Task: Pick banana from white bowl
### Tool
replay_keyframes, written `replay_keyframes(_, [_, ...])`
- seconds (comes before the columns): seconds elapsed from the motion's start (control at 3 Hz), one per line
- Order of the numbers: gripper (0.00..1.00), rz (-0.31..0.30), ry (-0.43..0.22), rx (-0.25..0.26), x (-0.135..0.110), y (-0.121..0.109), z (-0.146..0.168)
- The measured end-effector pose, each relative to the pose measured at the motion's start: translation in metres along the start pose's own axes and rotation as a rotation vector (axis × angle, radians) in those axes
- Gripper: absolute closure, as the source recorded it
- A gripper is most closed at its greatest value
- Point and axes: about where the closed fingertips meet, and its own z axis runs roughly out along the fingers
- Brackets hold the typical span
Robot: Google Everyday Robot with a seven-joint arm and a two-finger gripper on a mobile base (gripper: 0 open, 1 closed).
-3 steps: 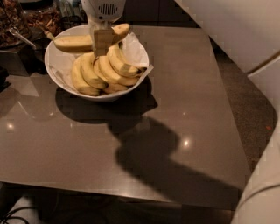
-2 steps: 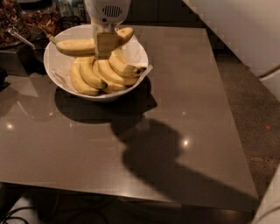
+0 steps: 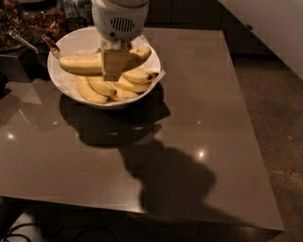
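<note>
The white bowl (image 3: 60, 89) stands at the back left of the brown table. My gripper (image 3: 112, 71) hangs from above over the bowl's middle. It is shut on the banana (image 3: 79, 64), which is long and pale yellow and lies crosswise over the bowl, its dark stem (image 3: 49, 42) pointing back left. The gripper hides the banana's middle. Several shorter, curved bananas (image 3: 110, 88) lie in the bowl below it. White paper lining (image 3: 159, 75) shows at the bowl's right rim.
Dark dishes with clutter (image 3: 23, 23) stand at the back left, beside the bowl. The brown table (image 3: 189, 118) stretches forward and right to its front edge (image 3: 142, 212). Speckled floor (image 3: 279, 123) lies to the right. Dark cabinets (image 3: 199, 14) are behind.
The gripper stays shut on the banana over the bowl. The white arm at the right has mostly left the picture.
</note>
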Motion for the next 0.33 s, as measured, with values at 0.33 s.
replay_keyframes(0.33, [1.0, 0.006, 0.001, -0.001, 0.0, 0.0014, 0.0006])
